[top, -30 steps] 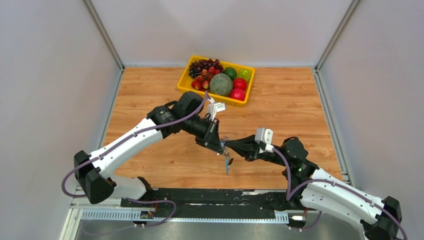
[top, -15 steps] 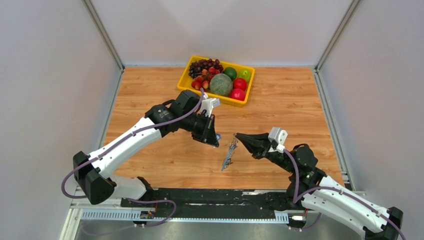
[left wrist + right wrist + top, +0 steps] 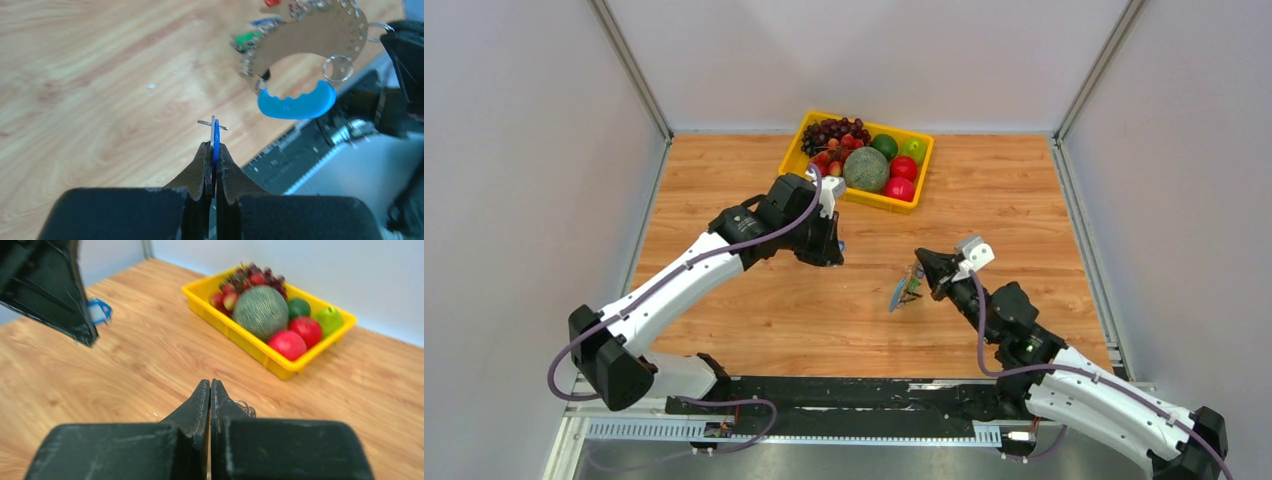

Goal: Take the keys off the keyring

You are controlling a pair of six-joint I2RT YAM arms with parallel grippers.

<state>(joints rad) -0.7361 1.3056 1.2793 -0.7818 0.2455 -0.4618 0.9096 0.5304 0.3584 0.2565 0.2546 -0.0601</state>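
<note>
My left gripper (image 3: 213, 145) is shut on a small blue-headed key (image 3: 216, 134), held edge-on, free of the keyring and above the table. In the top view this gripper (image 3: 836, 250) hangs left of centre. The keyring (image 3: 305, 40), a curved perforated band with a bright blue section (image 3: 297, 102), hangs in the air and carries green (image 3: 245, 38) and blue (image 3: 263, 22) keys. My right gripper (image 3: 921, 265) is shut on the keyring (image 3: 907, 287) at its top end. In the right wrist view only a wire loop (image 3: 246, 408) shows beside the shut fingers (image 3: 210, 381).
A yellow tray (image 3: 793, 160) of fruit, with a melon (image 3: 865, 168), grapes and apples, stands at the back centre. The same tray (image 3: 280, 367) lies ahead of the right gripper. The black base rail (image 3: 844, 395) runs along the near edge.
The two grippers have drawn apart. The left one went back and slightly left with the blue key. The right one carried the keyring to the right and lower.
</note>
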